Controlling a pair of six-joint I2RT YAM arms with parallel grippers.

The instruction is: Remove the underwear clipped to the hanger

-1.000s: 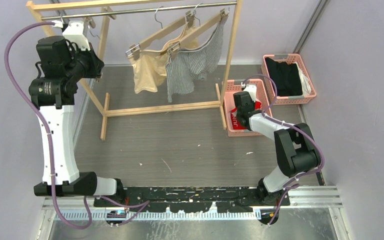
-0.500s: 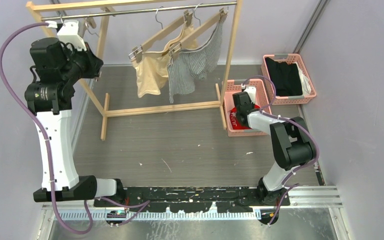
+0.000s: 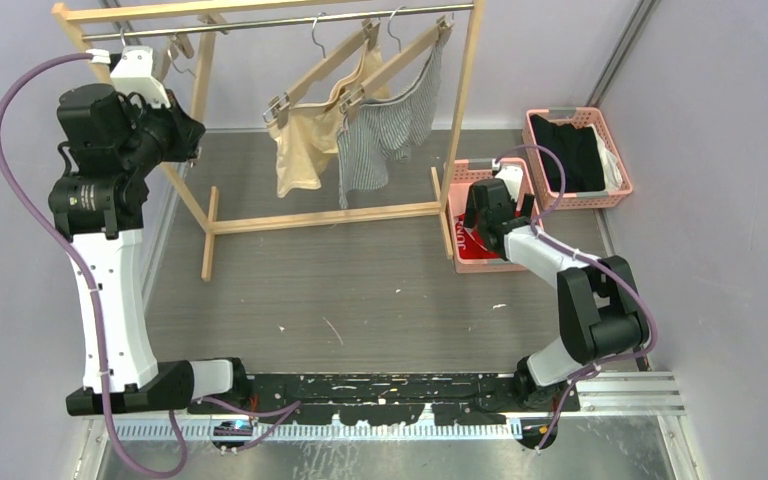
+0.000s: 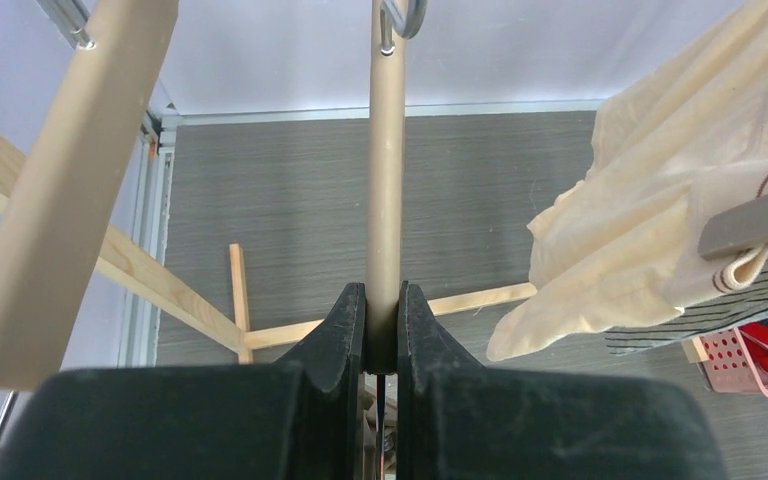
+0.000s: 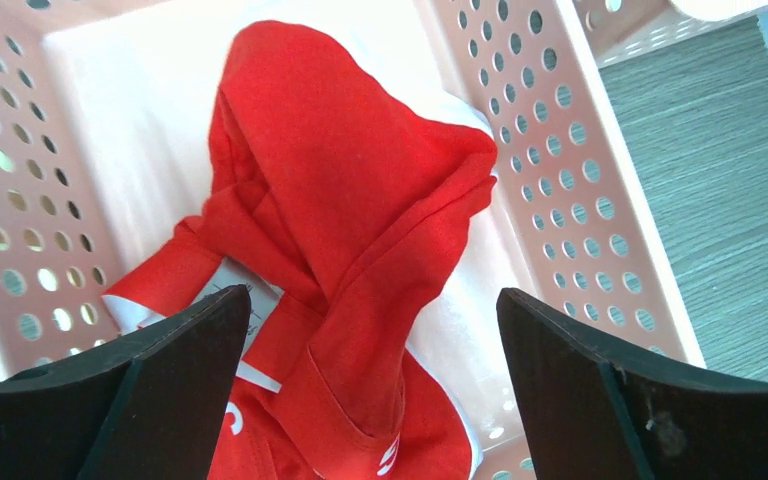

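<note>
The red shorts (image 5: 360,200) lie in the pink basket (image 5: 580,170), first pair delivered, the right end effector (image 5: 370,300) spread wide just above them. The beige shorts (image 3: 300,150) and striped shorts (image 3: 380,140) hang clipped and likely need freeing next. The left end effector (image 4: 385,300) clamps what appears to be a bare hanger bar (image 4: 386,180).

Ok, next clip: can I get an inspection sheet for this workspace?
Surface: grey wood-grain floor, a few white specks.
Job's things: red shorts lie in the near basket; beige shorts and striped shorts hang clipped on the rack.
Clutter: far basket holding black clothes.
Grippers: left gripper shut on a hanger; right gripper open above the red shorts.
Cables: purple cables loop along both arms.
Surroundings: pale walls.
</note>
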